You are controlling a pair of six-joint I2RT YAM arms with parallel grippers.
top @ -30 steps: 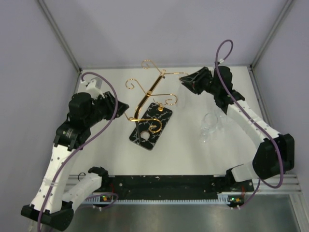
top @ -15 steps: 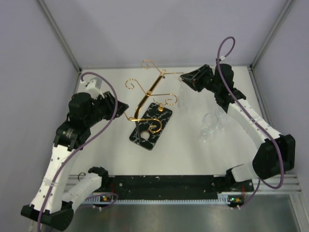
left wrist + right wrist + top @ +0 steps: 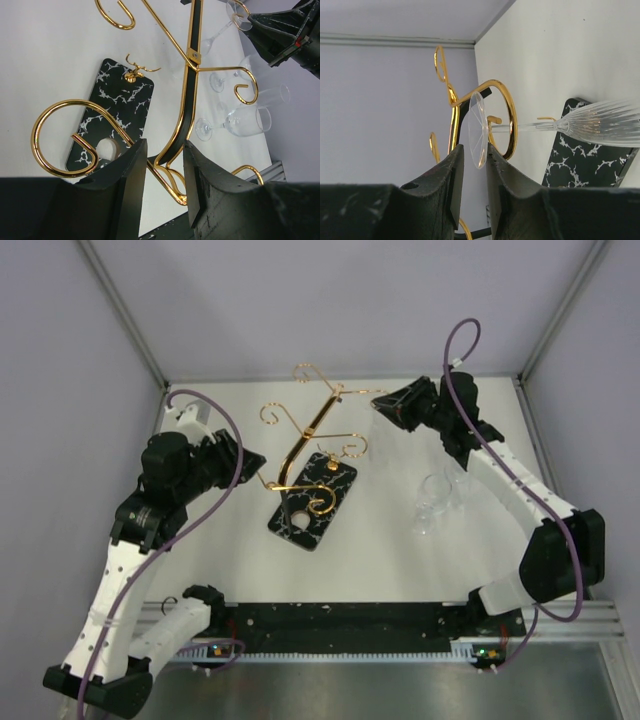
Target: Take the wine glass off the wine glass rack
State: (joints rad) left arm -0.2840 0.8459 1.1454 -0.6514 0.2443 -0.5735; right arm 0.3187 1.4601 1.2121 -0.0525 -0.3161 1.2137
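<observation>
The wine glass rack (image 3: 300, 440) is a gold wire stand on a black marbled base (image 3: 312, 502) at mid-table. A clear ribbed wine glass (image 3: 600, 122) hangs on its far right scroll arm (image 3: 511, 120). Its stem passes through the gold loop, and its round foot (image 3: 477, 130) sits between my right fingers. My right gripper (image 3: 378, 402) is closing on that foot (image 3: 475, 150). My left gripper (image 3: 258, 468) straddles the rack's lower left wire arm (image 3: 165, 150). The hanging glass also shows in the left wrist view (image 3: 215, 36).
Two more clear glasses (image 3: 435, 502) stand upright on the table right of the rack, under my right arm; they also show in the left wrist view (image 3: 245, 120). Purple walls close in the back and sides. A black rail runs along the near edge.
My right gripper has edged slightly left and back, toward the rack's right arm. The left arm and the rack have not moved.
</observation>
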